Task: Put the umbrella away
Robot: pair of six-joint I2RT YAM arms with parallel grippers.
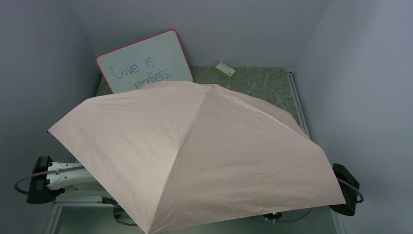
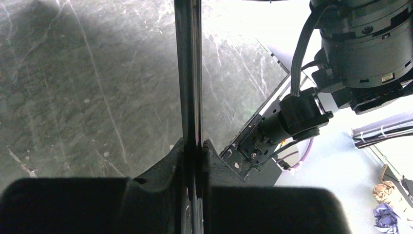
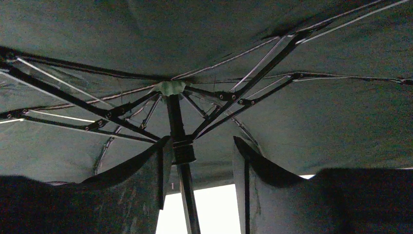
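A: Where is the umbrella (image 1: 195, 151)?
B: Open over the green marbled desk (image 1: 263, 85); smooth pale pink canopy, its edges near both side walls; a whiteboard (image 1: 146, 61) leans at 11 o'clock.
A: The fingers?
B: Left fingers (image 2: 163, 168) pinch the black shaft (image 2: 189, 73); right fingers (image 3: 141, 185) are spread either side of it, under thin ribs (image 3: 73, 100).

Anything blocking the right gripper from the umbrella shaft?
Nothing visible. Under the open umbrella, the right gripper has its jaws open either side of the shaft. The left gripper is clamped on the shaft.
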